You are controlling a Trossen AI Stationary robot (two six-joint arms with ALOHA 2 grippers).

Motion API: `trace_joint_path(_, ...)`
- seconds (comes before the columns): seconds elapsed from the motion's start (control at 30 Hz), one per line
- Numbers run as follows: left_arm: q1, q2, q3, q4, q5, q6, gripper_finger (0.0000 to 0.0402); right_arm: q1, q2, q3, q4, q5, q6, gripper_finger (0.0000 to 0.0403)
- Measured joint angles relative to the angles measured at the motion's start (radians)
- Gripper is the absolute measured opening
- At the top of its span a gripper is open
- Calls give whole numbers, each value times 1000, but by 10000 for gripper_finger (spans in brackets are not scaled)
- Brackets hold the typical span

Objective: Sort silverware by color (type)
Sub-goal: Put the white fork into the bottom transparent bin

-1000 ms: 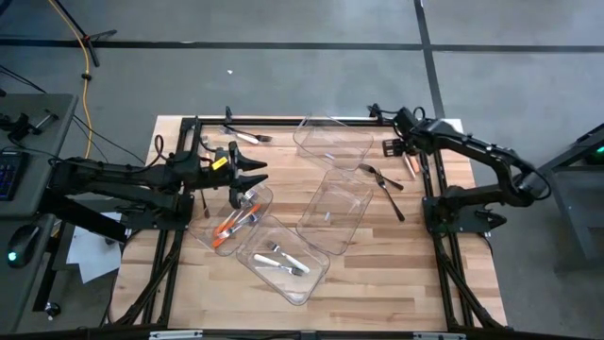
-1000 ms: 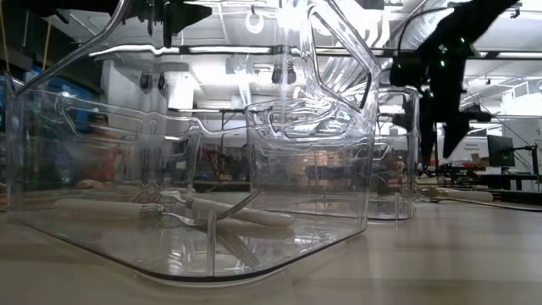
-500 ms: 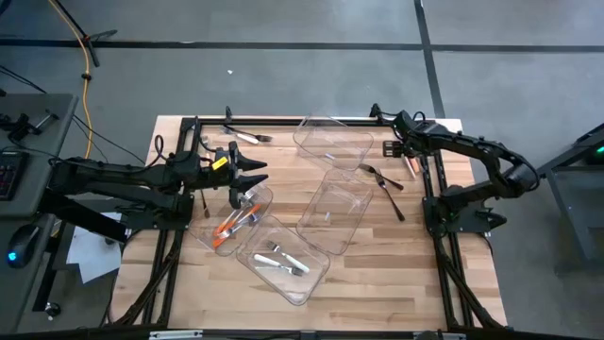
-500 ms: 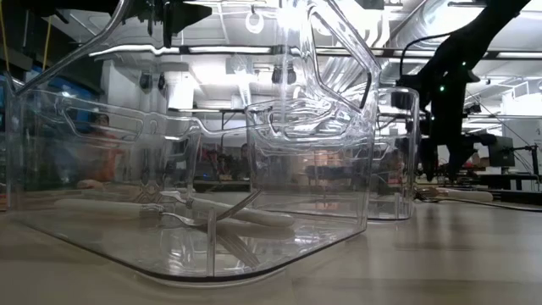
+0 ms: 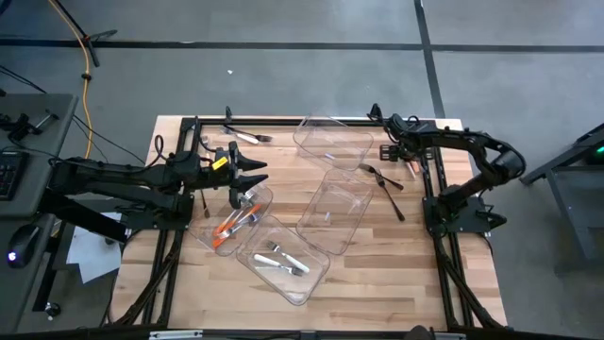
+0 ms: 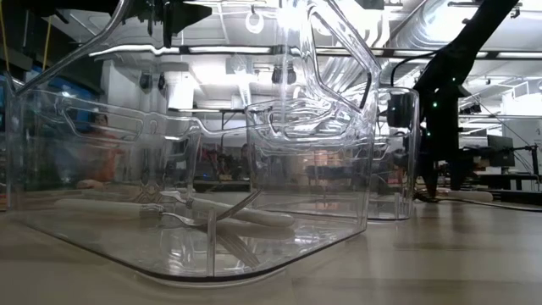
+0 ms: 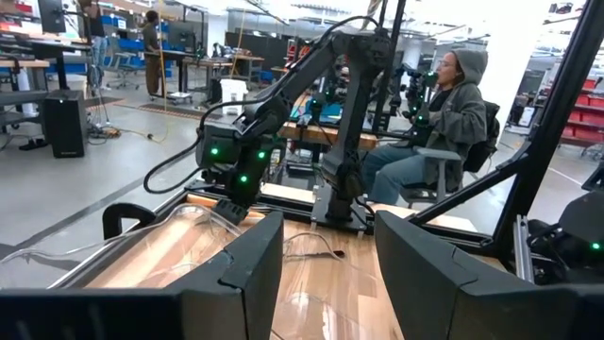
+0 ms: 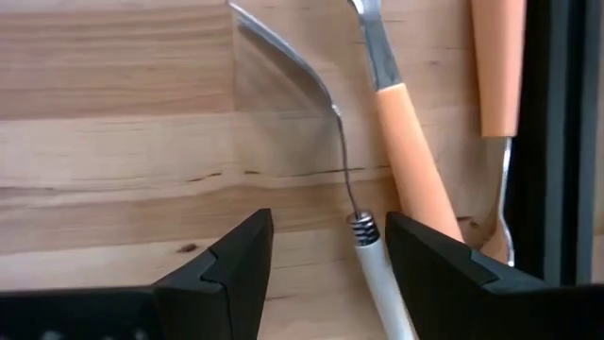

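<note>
Silverware: split three ways; orange-handled pieces (image 5: 229, 224) in the left bin (image 5: 213, 240), white-handled pieces (image 5: 283, 261) in the near bin (image 5: 311, 280), loose ones on the counter (image 5: 373, 269) at the far left and far right.
Left hand (image 5: 253, 173): spread, holding nothing, hovering above the bin with the orange pieces.
Middle bins: two clear bins (image 5: 333, 214) look empty from above.
Black fork (image 5: 381, 178): lies on bare wood just beside the middle bins.
Right hand (image 8: 326, 247): spread, low over the far-right corner, straddling a white-handled piece (image 8: 368, 247); nothing pinched.
Neighbours: orange-handled piece (image 8: 406, 161) touching or just beside the white one, second orange handle (image 8: 497, 66) by the frame rail.
Handling: probably light, stiff, slick; thin metal neck likely slips.
Grip point: handle, near the collar, pinched across its width; crowding from the orange one is the risk.
</note>
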Motion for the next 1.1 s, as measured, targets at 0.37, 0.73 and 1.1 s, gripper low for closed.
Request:
trace_joint_path(0.37,0,0,0,-3,-24,0,156,0,0,-1,-1,-46,-28,99)
trace_joint_path(0.73,0,0,0,-3,-24,-1,156,42,0,-2,-14,-37,-58,31)
trace_joint_path(1.1,0,0,0,-3,-24,-1,156,61,-155,-5,-42,-28,-85,14)
